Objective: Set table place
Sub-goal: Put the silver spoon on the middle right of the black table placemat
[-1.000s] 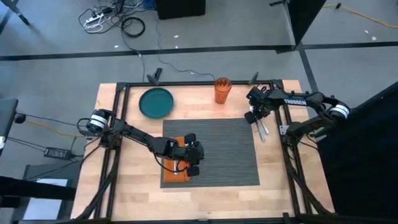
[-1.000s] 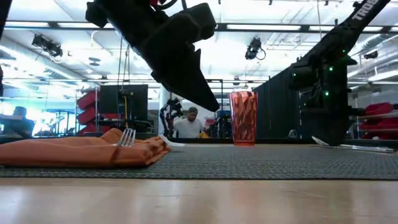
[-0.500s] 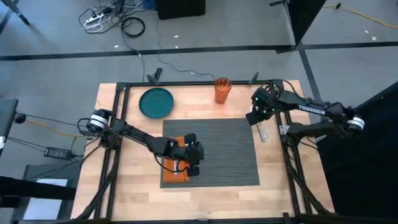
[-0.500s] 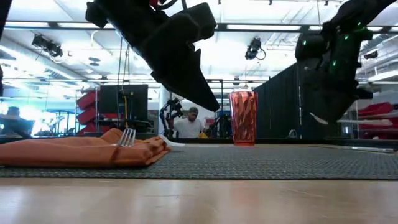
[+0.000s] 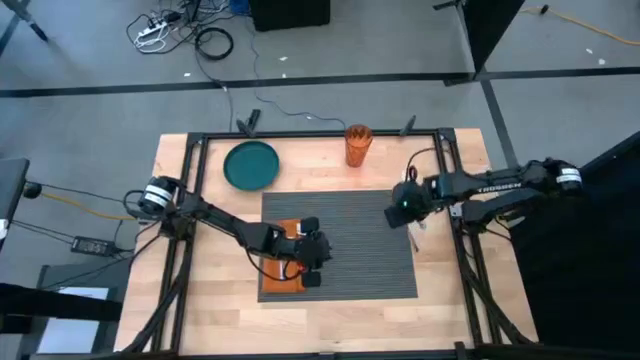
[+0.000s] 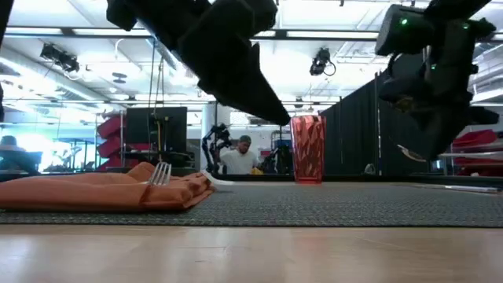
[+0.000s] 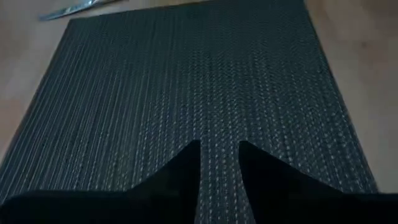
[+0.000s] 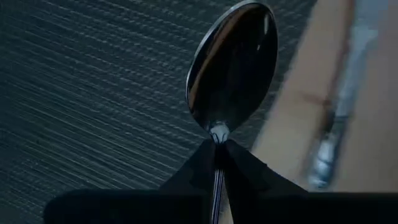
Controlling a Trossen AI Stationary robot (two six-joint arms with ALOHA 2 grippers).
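The light wood table (image 5: 200,310) with its black frame stands on a grey floor with cables; beyond it lies a bright workshop, where a person (image 6: 238,157) sits far off. The dark ribbed placemat (image 5: 350,245) lies at the table's centre, long axis running left to right. An orange napkin (image 5: 285,275) with a fork (image 6: 160,173) rests on its left edge. A teal plate (image 5: 250,165) and an orange tumbler (image 5: 357,145) stand on the far side.

The right gripper (image 5: 404,205) hangs over the placemat's right edge, fingers pinched on a spoon (image 8: 233,68), bowl forward. A utensil (image 8: 333,118) lies just beside the mat.

The left gripper (image 5: 312,252) hovers by the napkin, fingers (image 7: 183,171) slightly apart, holding nothing.
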